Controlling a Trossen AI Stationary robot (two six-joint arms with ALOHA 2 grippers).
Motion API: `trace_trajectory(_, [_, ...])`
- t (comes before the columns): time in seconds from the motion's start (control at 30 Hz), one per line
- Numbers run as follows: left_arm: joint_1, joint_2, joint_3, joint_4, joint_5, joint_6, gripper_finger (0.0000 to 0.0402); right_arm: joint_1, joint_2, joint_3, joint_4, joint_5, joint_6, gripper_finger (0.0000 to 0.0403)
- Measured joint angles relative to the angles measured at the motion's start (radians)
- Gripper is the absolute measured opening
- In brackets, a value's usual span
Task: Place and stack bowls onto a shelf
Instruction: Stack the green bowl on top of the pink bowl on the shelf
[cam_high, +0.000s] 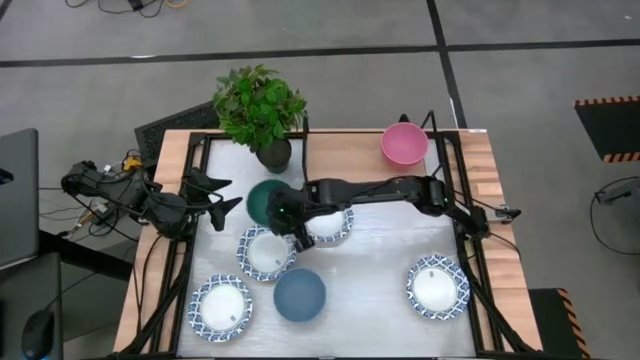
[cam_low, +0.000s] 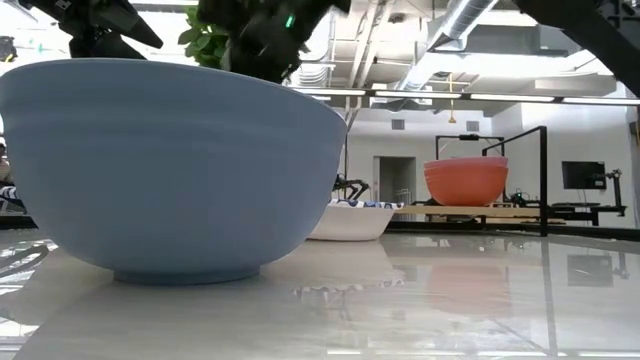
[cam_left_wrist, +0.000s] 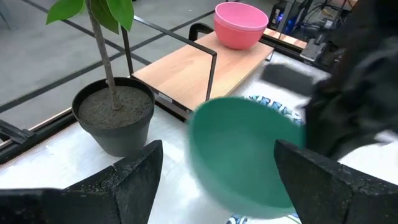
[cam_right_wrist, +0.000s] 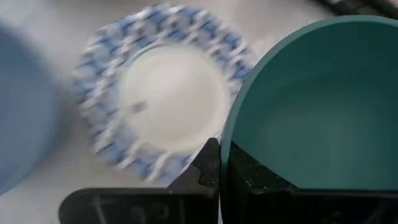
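My right gripper (cam_high: 287, 215) is clamped on the rim of the dark green bowl (cam_high: 264, 200), holding it tilted just beside the plant pot (cam_high: 274, 154), above a white blue-rimmed bowl (cam_right_wrist: 163, 99). My left gripper (cam_high: 228, 194), fingers apart, waits near the pot's other side. The pink bowls (cam_high: 404, 143) sit on the wooden shelf (cam_high: 345, 148).

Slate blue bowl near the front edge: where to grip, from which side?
Pinch the rim of the slate blue bowl from straight above, one finger inside the wall and one outside. It sits upright, mouth up, alone on the tabletop, and its wide curved sides would likely not fit between the fingers.
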Motion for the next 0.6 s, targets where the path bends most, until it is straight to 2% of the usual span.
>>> trace_trajectory(0.13, [0.000,0.000,0.000,0.000,0.002,0.000,0.0293,0.041,-0.002,0.145,-0.325,0.000,0.068,0.0025])
trace_trajectory(0.23, [0.000,0.000,0.000,-0.001,0.008,-0.003,0.0293,0.069,-0.076,0.097,-0.452,0.033,0.163,0.0025])
trace_trajectory(0.43, [0.000,0.000,0.000,-0.003,0.008,-0.004,0.0293,0.051,-0.183,0.038,-0.652,0.314,0.452,0.0027])
trace_trajectory(0.53, [0.000,0.000,0.000,-0.003,0.008,-0.008,0.0293,0.007,-0.216,0.028,-0.727,0.404,0.592,0.0029])
trace_trajectory(0.6, [0.000,0.000,0.000,-0.006,0.008,-0.011,0.0293,-0.025,-0.257,-0.005,-0.727,0.439,0.624,0.0025])
